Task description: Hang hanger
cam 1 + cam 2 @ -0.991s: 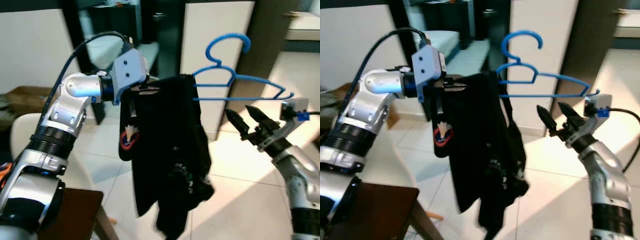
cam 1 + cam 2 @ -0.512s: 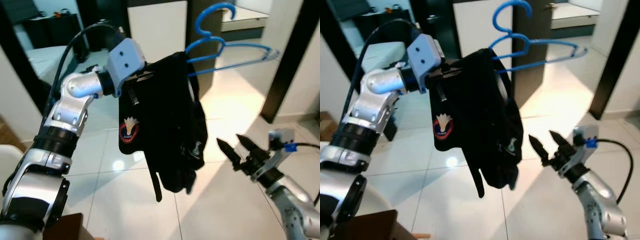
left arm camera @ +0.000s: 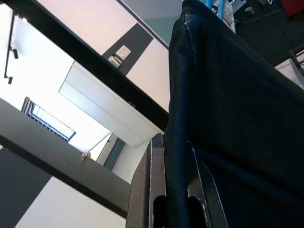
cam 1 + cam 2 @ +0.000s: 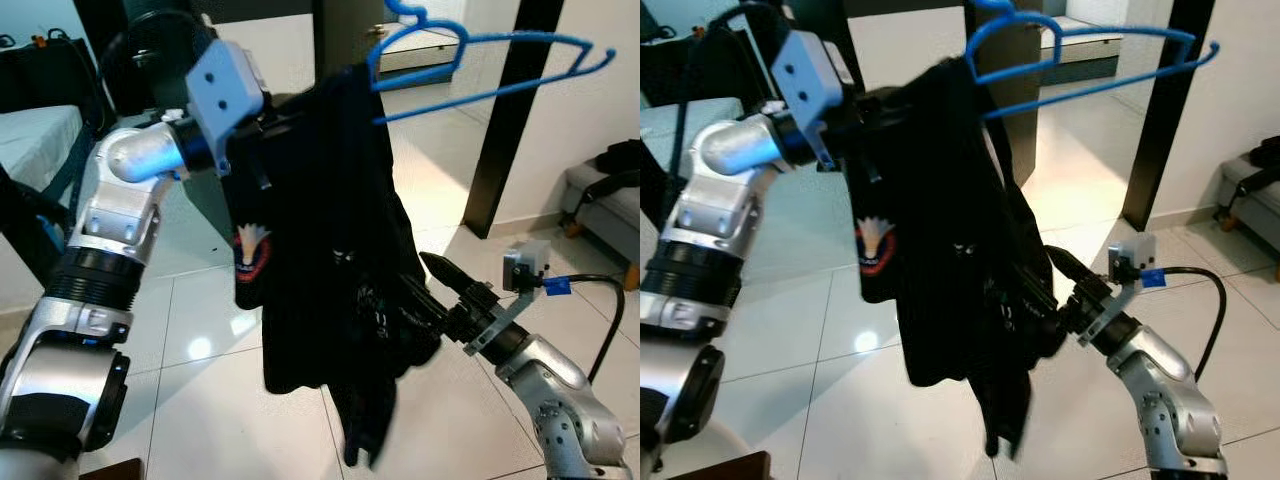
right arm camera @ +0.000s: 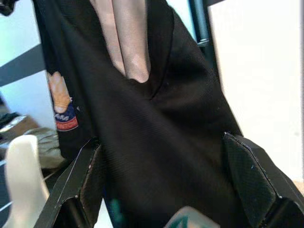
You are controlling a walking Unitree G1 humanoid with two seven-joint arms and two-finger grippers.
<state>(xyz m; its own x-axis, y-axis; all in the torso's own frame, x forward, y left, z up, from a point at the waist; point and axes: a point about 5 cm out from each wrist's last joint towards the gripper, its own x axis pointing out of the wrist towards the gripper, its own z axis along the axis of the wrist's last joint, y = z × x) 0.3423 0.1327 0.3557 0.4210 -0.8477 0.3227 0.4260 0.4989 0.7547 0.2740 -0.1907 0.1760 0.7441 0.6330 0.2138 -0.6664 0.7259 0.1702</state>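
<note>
A blue plastic hanger (image 4: 500, 88) is held high, with a black garment (image 4: 320, 250) bearing a round badge draped over its left end. My left gripper (image 4: 262, 125) is at the garment's top left corner and is shut on the fabric; the left wrist view shows its fingers (image 3: 145, 190) pinching a fold of black cloth. Lower down, my right gripper (image 4: 420, 285) is open against the hanging part of the garment. In the right wrist view its fingers (image 5: 251, 175) stand wide apart with the black cloth (image 5: 166, 118) between them.
A black door-frame post (image 4: 505, 130) stands behind the hanger. A grey sofa (image 4: 610, 190) is at the right and a bed (image 4: 30, 140) at the left. White floor tiles (image 4: 200, 340) lie below. A brown wooden corner (image 4: 110, 470) shows at the bottom left.
The whole view has swung round, so the camera moved. My right gripper has come in from clear of the garment to its lower part. The garment has swung.
</note>
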